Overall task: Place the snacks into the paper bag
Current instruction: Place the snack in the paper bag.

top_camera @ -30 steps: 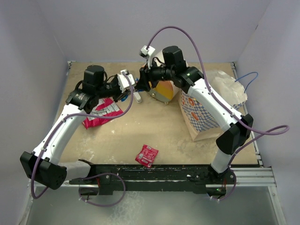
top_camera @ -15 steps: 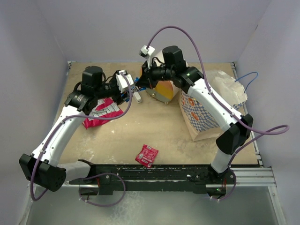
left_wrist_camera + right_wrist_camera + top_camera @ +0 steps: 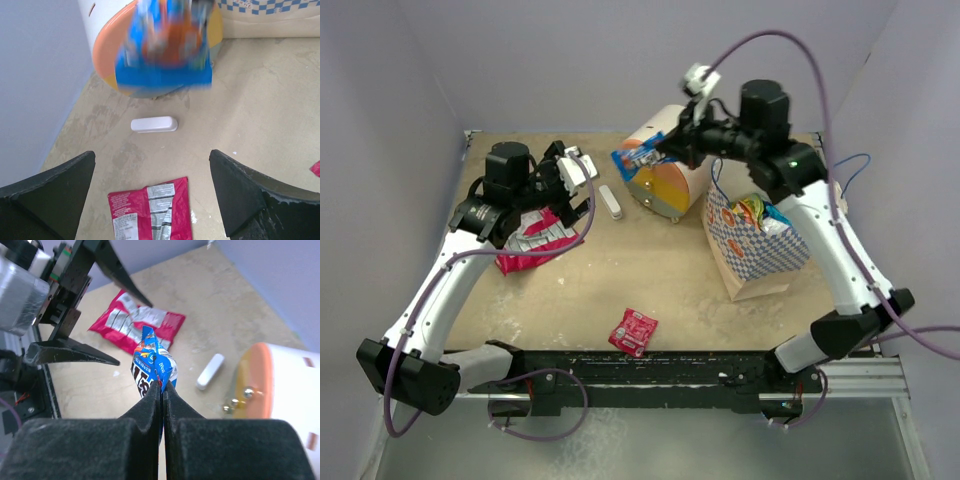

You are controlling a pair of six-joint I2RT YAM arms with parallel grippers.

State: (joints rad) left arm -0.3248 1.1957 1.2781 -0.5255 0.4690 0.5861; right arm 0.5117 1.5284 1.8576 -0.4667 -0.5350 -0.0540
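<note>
My right gripper [image 3: 660,152] is shut on a blue snack packet [image 3: 635,159], holding it in the air above the cream round drawer unit [image 3: 665,178]. The same blue packet [image 3: 150,362] hangs from my right gripper [image 3: 162,385] and shows blurred as the blue packet [image 3: 165,45] in the left wrist view. My left gripper [image 3: 570,180] stands open and empty over a large pink snack packet [image 3: 535,238], also seen as the pink packet [image 3: 152,210]. A small red packet [image 3: 633,331] lies near the front edge. The paper bag [image 3: 752,248] stands at the right with packets [image 3: 757,213] inside.
A small white stick-shaped object [image 3: 610,201] lies between the pink packet and the drawer unit. The bag's crumpled white inside wall and blue cord [image 3: 848,168] handle are in view. Walls close in the back and both sides.
My left gripper opened and let go of the blue packet, then drew back left. My right gripper shut on the packet and carried it to the right, toward the bag.
</note>
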